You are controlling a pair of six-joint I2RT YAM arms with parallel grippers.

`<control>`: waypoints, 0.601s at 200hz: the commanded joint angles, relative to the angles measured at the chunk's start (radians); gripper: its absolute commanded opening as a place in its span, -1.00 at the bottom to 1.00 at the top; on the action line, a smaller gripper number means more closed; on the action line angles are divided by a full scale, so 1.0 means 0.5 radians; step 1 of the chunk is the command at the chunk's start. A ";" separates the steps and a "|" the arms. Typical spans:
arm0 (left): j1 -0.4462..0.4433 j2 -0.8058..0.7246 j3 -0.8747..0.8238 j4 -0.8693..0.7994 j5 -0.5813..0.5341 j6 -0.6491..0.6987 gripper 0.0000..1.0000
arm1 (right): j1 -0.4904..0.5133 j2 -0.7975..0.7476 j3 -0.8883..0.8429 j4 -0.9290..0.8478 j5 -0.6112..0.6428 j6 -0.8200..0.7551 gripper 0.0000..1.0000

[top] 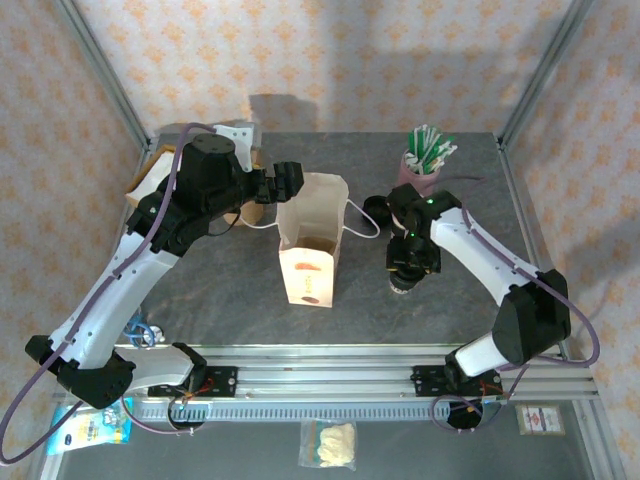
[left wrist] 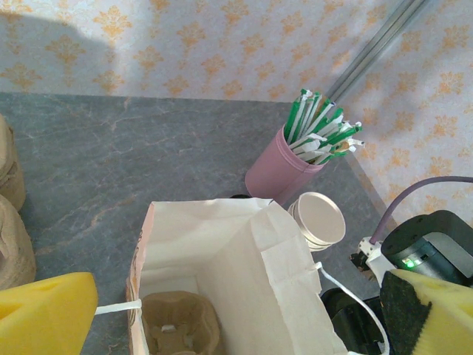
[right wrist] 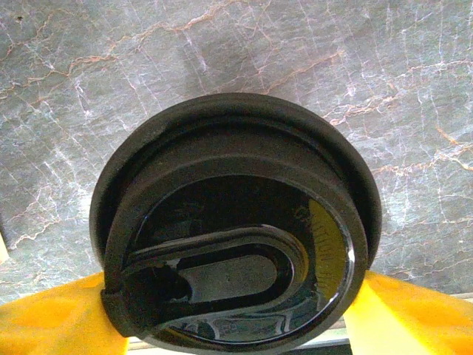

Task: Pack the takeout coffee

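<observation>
Coffee (right wrist: 236, 229) sits on the right of the paper bag (top: 312, 250), apart from it, with my right pincer (top: 408, 262) part open around the cup just under its black lid, yellow pads (right wrist: 44, 325) on either side. My left pincer (top: 283, 180) is spread wide at the bag's far left rim, holding nothing. I judge the risks to be that a hard squeeze pops the lid, or that the cup clips the unbraced rim, toppling the bag on the table (top: 220, 290).

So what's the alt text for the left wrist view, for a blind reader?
An open white paper bag with a cardboard cup tray at its bottom stands on a grey table; behind it, a pink cup of straws and stacked white cups.
</observation>
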 commanded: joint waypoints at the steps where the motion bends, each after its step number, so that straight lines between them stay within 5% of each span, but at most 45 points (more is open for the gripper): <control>1: 0.019 -0.013 -0.024 0.002 -0.005 0.015 0.98 | -0.006 0.040 -0.061 0.010 0.080 0.011 0.44; 120: 0.019 -0.012 -0.030 0.008 0.004 -0.005 0.98 | -0.004 0.089 0.137 -0.072 0.194 -0.052 0.58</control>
